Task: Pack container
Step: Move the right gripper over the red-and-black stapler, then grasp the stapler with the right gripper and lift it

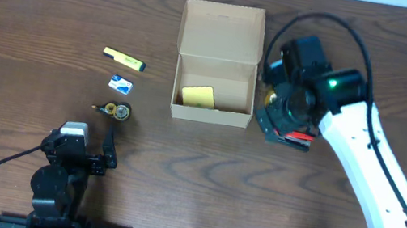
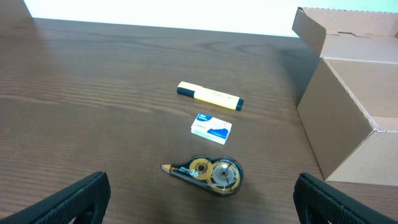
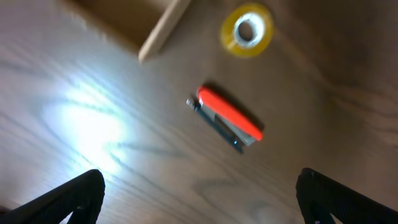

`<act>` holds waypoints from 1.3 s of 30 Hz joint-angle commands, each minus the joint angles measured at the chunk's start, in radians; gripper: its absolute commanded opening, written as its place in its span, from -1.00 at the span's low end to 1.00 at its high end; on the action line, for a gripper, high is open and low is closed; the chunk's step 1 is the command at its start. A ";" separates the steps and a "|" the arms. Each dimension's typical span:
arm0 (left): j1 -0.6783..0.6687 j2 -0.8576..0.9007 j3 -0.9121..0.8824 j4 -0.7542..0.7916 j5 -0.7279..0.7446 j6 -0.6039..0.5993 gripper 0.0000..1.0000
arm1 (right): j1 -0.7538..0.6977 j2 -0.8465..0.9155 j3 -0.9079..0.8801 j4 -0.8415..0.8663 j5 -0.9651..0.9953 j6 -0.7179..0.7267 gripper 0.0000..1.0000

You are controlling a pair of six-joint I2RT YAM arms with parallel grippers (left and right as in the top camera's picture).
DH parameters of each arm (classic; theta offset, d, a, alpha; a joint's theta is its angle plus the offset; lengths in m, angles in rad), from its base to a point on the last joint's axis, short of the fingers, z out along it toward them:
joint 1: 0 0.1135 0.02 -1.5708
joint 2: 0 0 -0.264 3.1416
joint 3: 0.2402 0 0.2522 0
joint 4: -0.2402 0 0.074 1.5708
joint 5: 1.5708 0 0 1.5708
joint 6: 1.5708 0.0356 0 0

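L gripper (image 2: 200,202) is sitting nearest you, fingers spread wide, gripping nothing, facing the corrector (image 2: 208,173), the packet (image 2: 211,127), then the highlighter (image 2: 209,96). R gripper (image 3: 199,199) is hovering over the stapler (image 3: 229,118), fingers released too, empty. Tape roll (image 3: 247,30) is lying just beyond it. Box (image 1: 210,115) is standing open mid-table, flap back, w/ a pad (image 1: 198,95) inside. I'd say you're lining up the stapler pick. Next you'll be needing to drop down, square the fingers across its body, then clench.

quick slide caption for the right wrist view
Right gripper, fingers open, above a red-and-grey stapler and a yellow tape roll beside the tan cardboard box.
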 commanded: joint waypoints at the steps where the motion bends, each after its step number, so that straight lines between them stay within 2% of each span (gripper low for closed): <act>1: -0.004 -0.006 -0.022 -0.006 -0.011 -0.006 0.90 | -0.007 -0.010 -0.085 0.036 -0.016 -0.105 0.96; 4: -0.004 -0.006 -0.022 -0.006 -0.011 -0.006 0.90 | -0.007 -0.010 -0.162 0.096 0.002 -0.138 0.90; 7: -0.004 -0.006 -0.022 -0.006 -0.011 -0.006 0.91 | -0.007 -0.010 -0.241 0.143 0.008 -0.233 0.84; 12: -0.004 -0.006 -0.022 -0.006 -0.011 -0.006 0.91 | -0.016 -0.010 -0.328 0.228 0.050 -0.244 0.82; 16: -0.004 -0.006 -0.022 -0.006 -0.011 -0.006 0.91 | -0.058 -0.009 -0.362 0.290 0.060 -0.266 0.83; 19: -0.004 -0.006 -0.022 -0.006 -0.011 -0.006 0.90 | -0.119 -0.009 -0.390 0.351 0.060 -0.267 0.93; 23: -0.004 -0.006 -0.022 -0.006 -0.011 -0.006 0.91 | -0.198 -0.009 -0.400 0.387 0.011 -0.271 0.99; 27: -0.004 -0.006 -0.022 -0.006 -0.011 -0.006 0.90 | -0.233 -0.009 -0.401 0.386 -0.059 -0.365 0.98; 33: -0.004 -0.006 -0.022 -0.006 -0.011 -0.006 0.90 | -0.235 0.021 -0.401 0.405 -0.103 -0.505 0.93; 39: -0.004 -0.006 -0.022 -0.006 -0.011 -0.006 0.90 | -0.235 0.106 -0.401 0.419 -0.132 -0.570 0.90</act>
